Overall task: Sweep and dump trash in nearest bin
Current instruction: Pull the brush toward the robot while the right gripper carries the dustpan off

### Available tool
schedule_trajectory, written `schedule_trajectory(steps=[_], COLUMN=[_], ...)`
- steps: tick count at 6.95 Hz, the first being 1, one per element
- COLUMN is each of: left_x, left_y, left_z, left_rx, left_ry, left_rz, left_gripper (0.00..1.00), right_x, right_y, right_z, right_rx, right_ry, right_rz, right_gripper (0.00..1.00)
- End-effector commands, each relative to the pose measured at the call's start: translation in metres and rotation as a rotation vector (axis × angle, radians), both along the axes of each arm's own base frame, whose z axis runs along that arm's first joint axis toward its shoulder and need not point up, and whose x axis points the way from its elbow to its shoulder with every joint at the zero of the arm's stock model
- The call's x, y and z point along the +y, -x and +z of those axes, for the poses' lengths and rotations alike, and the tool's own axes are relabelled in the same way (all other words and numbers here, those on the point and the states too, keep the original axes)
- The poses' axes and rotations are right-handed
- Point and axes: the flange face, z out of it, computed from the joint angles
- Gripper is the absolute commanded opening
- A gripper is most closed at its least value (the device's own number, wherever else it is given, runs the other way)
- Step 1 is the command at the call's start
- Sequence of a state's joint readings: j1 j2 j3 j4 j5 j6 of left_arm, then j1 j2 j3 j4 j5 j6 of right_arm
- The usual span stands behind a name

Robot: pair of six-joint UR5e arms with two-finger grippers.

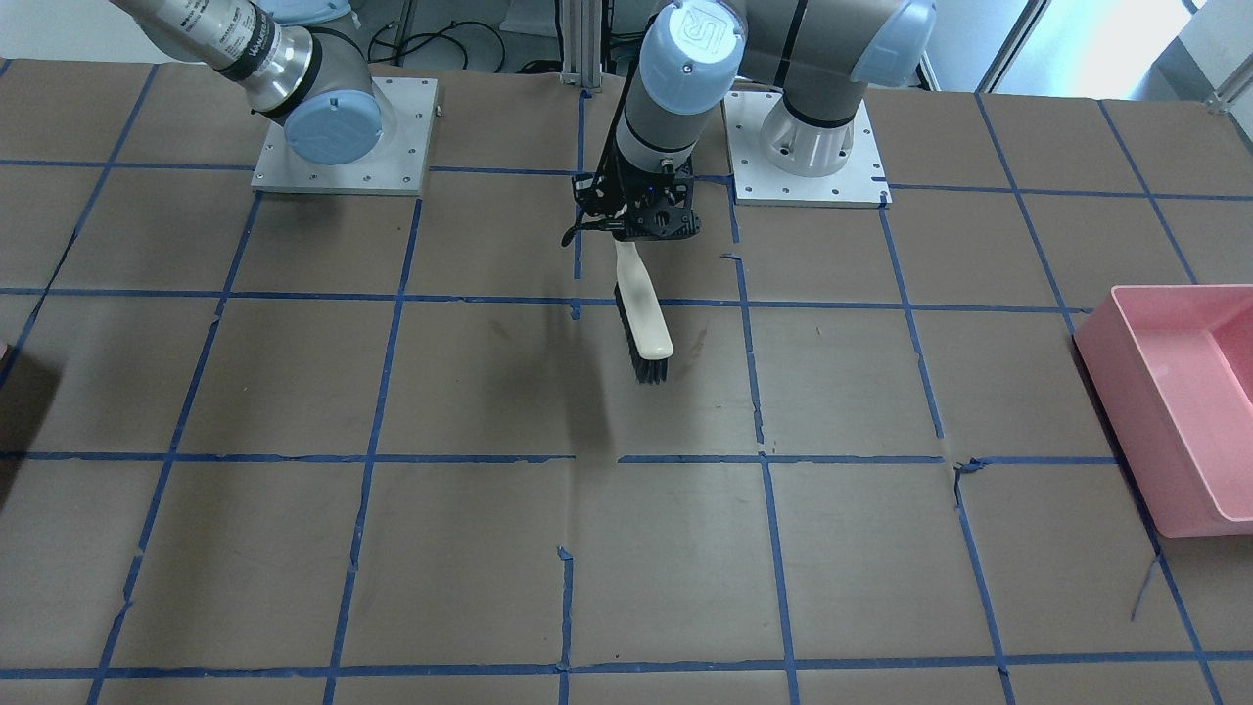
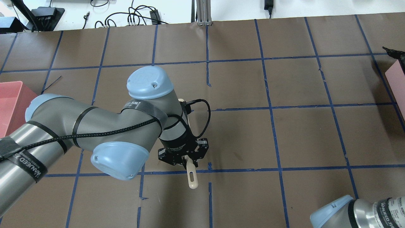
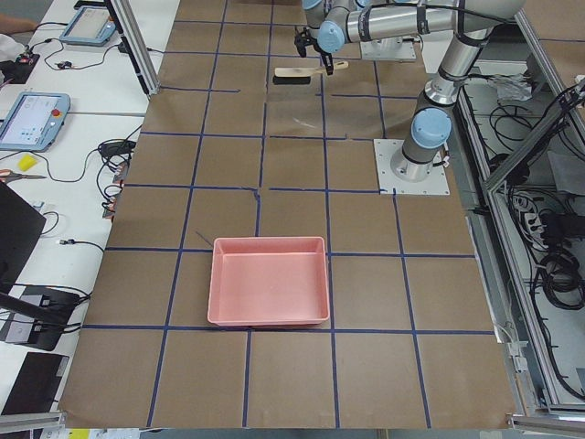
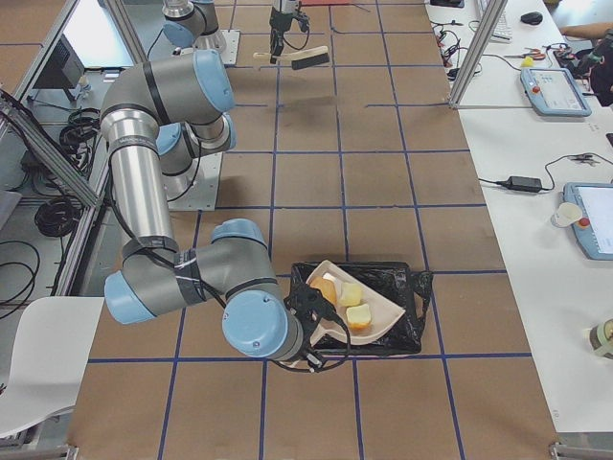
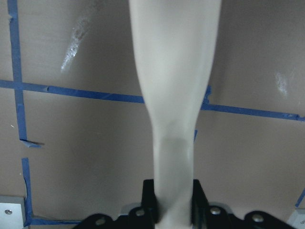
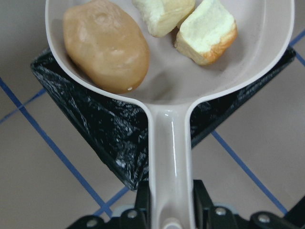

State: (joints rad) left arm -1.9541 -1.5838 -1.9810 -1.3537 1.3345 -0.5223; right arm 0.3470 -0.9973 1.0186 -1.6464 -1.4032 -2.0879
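In the right wrist view we see the potato-shaped lump (image 6: 106,45) in the dustpan (image 6: 200,81), ahead of the right pincer (image 6: 170,202) and to its left. Its long axis runs slantwise, from far left to near right. One pale chunk (image 6: 164,14) and a second pale chunk (image 6: 207,31) lie just beside each other, ahead and a little to the right. The dustpan's handle points straight back into the right pincer, whose fingers are pressed on both sides of it. Below the dustpan is the black bin (image 6: 95,129).

The left pincer (image 1: 654,217) is pinching the pale handle of the brush (image 1: 644,313). The brush's long axis points away from the robot's base, with the dark bristles at the far end.
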Motion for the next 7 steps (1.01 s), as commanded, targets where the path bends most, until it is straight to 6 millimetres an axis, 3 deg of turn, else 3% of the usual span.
schedule_trajectory(steps=[1, 2, 3, 4, 5, 7], left_x=[0.015, 0.018, 0.022, 0.037, 0.045, 0.059], left_y=[0.029, 0.036, 0.039, 0.049, 0.05, 0.048], left_z=[-0.022, -0.035, -0.044, -0.049, -0.054, -0.076], left_rx=[-0.006, -0.011, -0.022, -0.025, -0.032, -0.036], left_ry=[-0.024, -0.028, -0.028, -0.027, -0.036, -0.044], left_rz=[-0.04, -0.044, -0.004, -0.033, -0.035, -0.047], left_gripper=[0.18, 0.18, 0.18, 0.18, 0.18, 0.18], right_x=[-0.047, -0.06, -0.086, -0.103, -0.098, -0.104], right_y=[-0.02, -0.028, -0.045, -0.06, -0.068, -0.091], right_z=[0.008, 0.016, 0.019, 0.019, 0.024, 0.054], right_rx=[0.19, 0.262, 0.344, 0.425, 0.455, 0.514], right_ry=[-0.091, -0.133, -0.154, -0.182, -0.222, -0.24], right_rz=[0.063, 0.095, 0.171, 0.196, 0.196, 0.268], right_gripper=[0.0, 0.0, 0.0, 0.0, 0.0, 0.0])
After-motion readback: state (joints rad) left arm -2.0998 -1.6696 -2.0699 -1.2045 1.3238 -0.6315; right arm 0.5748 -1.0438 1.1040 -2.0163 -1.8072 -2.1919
